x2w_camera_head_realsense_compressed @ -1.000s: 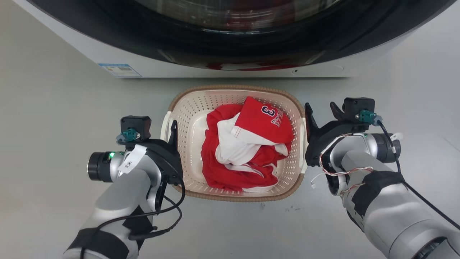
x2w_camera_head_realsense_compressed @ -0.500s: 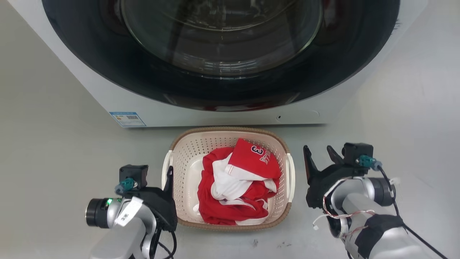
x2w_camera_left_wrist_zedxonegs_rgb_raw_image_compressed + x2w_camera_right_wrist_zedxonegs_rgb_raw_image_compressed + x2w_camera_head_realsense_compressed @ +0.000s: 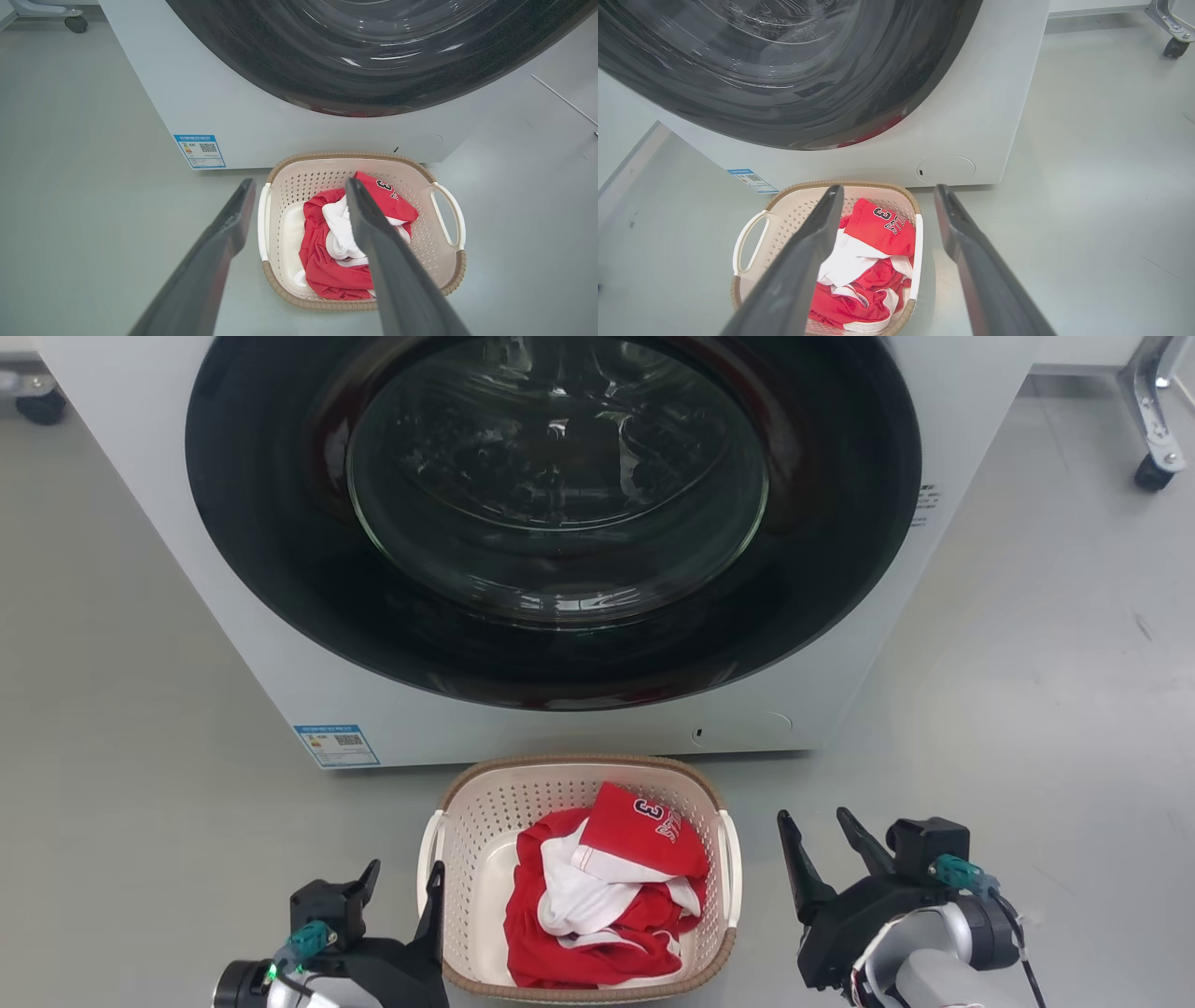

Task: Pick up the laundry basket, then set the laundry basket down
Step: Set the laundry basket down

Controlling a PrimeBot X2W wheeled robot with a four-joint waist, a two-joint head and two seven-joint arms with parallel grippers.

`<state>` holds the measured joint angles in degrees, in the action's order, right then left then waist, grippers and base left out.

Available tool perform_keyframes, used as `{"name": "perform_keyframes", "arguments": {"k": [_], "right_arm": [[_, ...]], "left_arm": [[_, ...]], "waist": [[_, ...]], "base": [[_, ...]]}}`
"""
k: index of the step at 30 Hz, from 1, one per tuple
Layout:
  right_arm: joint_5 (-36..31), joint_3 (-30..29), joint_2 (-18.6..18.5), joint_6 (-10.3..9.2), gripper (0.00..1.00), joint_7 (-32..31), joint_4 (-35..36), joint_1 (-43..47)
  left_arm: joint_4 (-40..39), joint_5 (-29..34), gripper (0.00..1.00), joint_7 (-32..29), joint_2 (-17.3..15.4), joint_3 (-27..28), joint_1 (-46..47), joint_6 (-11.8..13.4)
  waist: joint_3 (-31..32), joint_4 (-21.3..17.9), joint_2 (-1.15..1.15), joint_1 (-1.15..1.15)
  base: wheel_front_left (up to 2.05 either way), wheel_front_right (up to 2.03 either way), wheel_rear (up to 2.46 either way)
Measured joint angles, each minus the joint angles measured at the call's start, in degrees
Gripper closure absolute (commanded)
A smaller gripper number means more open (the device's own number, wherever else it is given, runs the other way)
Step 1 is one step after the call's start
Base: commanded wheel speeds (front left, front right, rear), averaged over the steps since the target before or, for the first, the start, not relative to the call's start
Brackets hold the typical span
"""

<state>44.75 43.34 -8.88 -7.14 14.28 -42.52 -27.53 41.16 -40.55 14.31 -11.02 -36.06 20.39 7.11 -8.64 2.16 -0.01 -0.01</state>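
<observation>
The laundry basket (image 3: 478,810), cream with a brown rim, sits on the floor right in front of the washer. A red and white jersey (image 3: 616,887) lies inside it. My left gripper (image 3: 403,889) is open and empty beside the basket's left handle (image 3: 427,847). Seen from the left wrist, the left gripper (image 3: 300,184) hangs back from the basket (image 3: 317,179), its fingers framing that handle without touching. My right gripper (image 3: 814,821) is open and empty, a short way right of the right handle (image 3: 734,859). The right wrist view has the right gripper (image 3: 888,188) beside the basket (image 3: 794,219).
The white washer (image 3: 840,644) with its big dark round door (image 3: 560,523) stands directly behind the basket. Caster wheels show at the far right (image 3: 1153,476) and far left (image 3: 42,406). Grey floor (image 3: 1027,709) spreads on both sides.
The head camera has lifted, so the whole picture slid down and more of the washer shows. Both grippers have drawn back from the basket's handles. The basket stays on the floor.
</observation>
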Motion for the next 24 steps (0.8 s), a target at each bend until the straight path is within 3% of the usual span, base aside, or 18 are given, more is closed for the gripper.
{"name": "perform_keyframes", "arguments": {"k": [16, 24], "right_arm": [[-13.1, -13.06, -0.92, -0.02, 0.0, 0.0, 16.56, 15.6], [-19.04, -18.95, -0.44, -0.16, 0.0, 0.01, 23.27, 22.54]], "left_arm": [[-16.27, 12.96, 0.0, 0.0, 0.51, 16.74, -17.2, 0.01], [-24.16, 19.11, 0.0, 0.0, 3.09, 22.7, -23.9, 0.02]], "waist": [[6.13, -0.9, 0.0, 0.0], [7.33, -1.81, 0.0, 0.0]], "base": [[0.0, 0.0, 0.0], [0.0, 0.0, 0.0]]}}
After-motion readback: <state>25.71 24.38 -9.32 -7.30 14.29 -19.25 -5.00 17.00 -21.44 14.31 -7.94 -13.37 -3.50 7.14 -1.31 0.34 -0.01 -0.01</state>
